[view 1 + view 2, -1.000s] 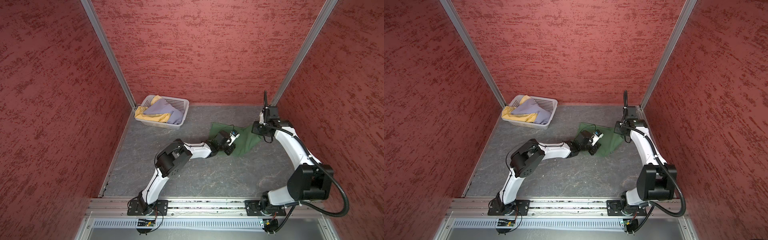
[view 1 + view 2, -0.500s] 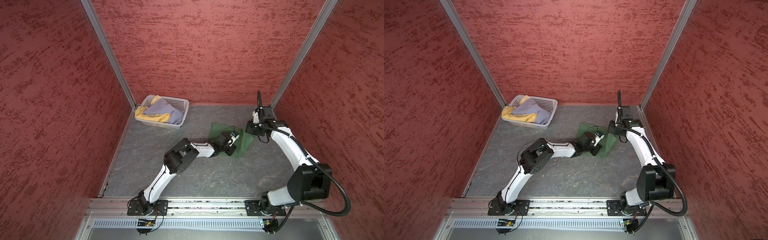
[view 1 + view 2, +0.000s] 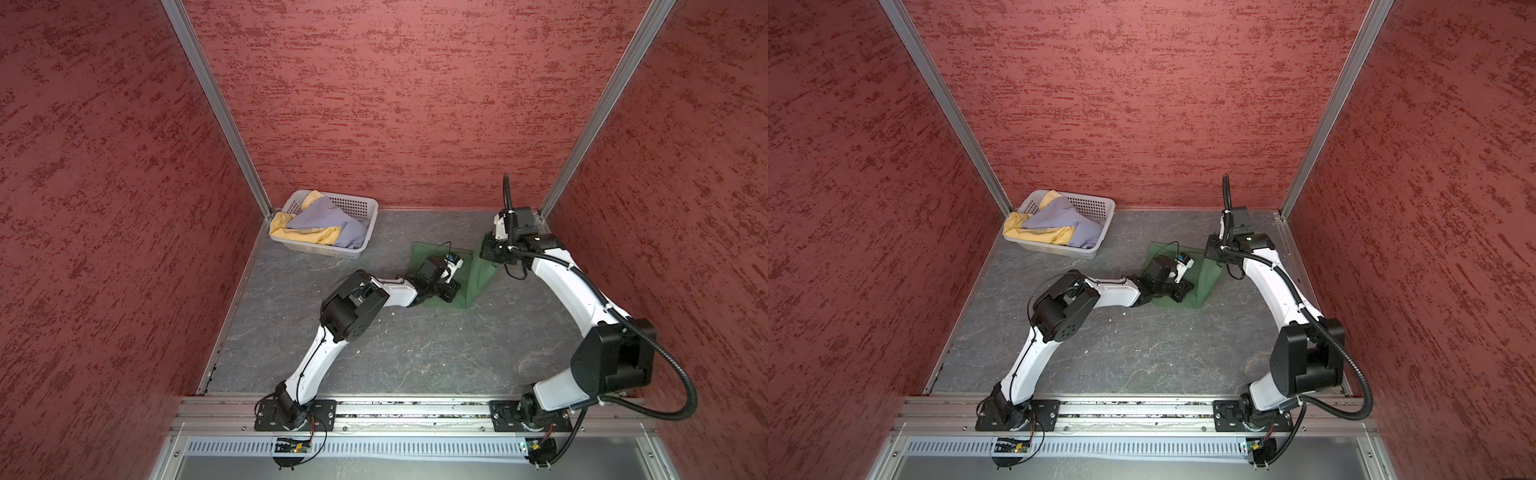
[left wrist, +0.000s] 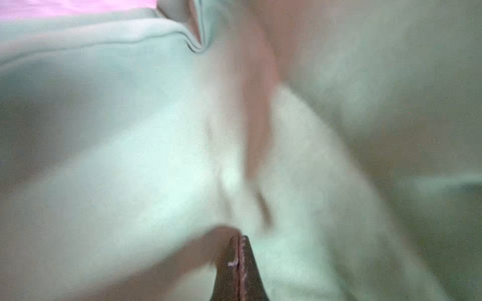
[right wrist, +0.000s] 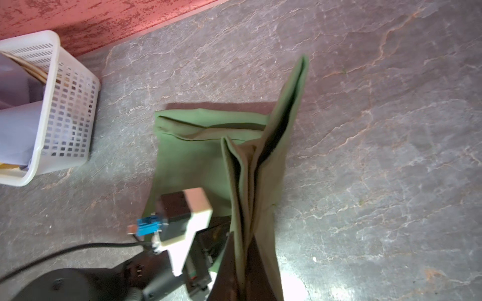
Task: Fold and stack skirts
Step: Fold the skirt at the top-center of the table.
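Jaws of the right gripper (image 3: 482, 253) are pinched on an edge of the dark green skirt (image 3: 478, 282), holding that edge up off the table (image 3: 395, 353). From the grip, right of the frame's middle in both top views, the cloth hangs as a steep sheet down to the surface. The rest of the skirt lies flat to the left of it. In the right wrist view the lifted part runs as a bundle of upright folds over the flat part (image 5: 187, 156).

Jaws of the left gripper (image 3: 451, 293) are pressed together. It sits low on the flat half of the green skirt near the frame's middle, just left of the raised sheet (image 3: 1206, 282). The left wrist view is badly blurred. It shows dark fingertips (image 4: 229, 260) closed amid pale-looking cloth, and whether fabric is caught between them I cannot tell.

At the upper left of the table, against the back wall corner, stands the white basket (image 3: 316, 248). It is well apart from both grippers. Inside it the lavender-grey skirt (image 3: 328, 218) lies crumpled on top of the mustard yellow skirt (image 3: 311, 236), whose folds spill towards the basket's left end and front rim.
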`<move>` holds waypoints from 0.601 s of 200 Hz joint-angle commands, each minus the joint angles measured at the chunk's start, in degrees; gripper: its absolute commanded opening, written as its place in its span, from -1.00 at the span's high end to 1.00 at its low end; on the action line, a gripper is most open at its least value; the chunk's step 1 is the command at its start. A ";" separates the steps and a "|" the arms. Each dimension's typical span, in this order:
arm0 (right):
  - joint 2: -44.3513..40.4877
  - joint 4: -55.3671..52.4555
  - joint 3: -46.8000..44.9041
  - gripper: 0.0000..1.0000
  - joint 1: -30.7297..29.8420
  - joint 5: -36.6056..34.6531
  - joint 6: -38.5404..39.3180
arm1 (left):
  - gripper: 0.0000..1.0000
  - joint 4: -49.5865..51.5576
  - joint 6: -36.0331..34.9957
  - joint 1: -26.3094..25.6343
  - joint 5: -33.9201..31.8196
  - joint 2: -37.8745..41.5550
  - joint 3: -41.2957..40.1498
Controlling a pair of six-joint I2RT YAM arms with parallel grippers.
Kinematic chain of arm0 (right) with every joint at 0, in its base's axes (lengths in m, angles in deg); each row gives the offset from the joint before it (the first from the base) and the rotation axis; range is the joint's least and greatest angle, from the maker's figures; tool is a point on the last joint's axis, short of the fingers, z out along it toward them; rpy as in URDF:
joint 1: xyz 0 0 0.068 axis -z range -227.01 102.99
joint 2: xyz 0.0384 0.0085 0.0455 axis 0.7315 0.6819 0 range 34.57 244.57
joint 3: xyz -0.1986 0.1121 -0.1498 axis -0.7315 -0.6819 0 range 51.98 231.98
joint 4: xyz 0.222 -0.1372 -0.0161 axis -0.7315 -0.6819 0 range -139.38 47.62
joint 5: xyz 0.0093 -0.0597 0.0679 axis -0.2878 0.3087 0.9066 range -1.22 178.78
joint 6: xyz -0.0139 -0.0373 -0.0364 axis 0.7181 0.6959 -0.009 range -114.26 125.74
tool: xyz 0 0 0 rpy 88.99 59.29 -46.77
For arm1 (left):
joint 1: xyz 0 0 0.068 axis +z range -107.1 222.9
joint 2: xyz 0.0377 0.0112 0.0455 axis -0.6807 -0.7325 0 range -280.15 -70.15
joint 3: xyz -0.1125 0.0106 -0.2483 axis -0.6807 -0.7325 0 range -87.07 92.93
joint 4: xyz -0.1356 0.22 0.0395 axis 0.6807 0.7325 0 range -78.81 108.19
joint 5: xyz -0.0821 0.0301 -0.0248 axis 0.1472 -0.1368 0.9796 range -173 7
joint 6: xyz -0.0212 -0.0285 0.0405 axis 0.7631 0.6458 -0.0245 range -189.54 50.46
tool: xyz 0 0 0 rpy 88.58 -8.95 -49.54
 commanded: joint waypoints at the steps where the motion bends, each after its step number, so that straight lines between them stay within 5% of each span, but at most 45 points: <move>1: 1.12 0.27 2.54 1.00 -0.26 -3.65 0.88 | 1.00 -0.49 0.09 1.20 1.99 5.78 -1.44; 69: 3.42 -2.86 5.30 1.00 -0.33 -11.10 4.06 | 1.00 8.85 -4.73 5.31 -2.34 14.36 -4.72; 120: 8.36 -7.08 11.69 1.00 -0.25 -20.73 8.51 | 1.00 9.76 -5.43 11.14 -5.68 20.44 -15.70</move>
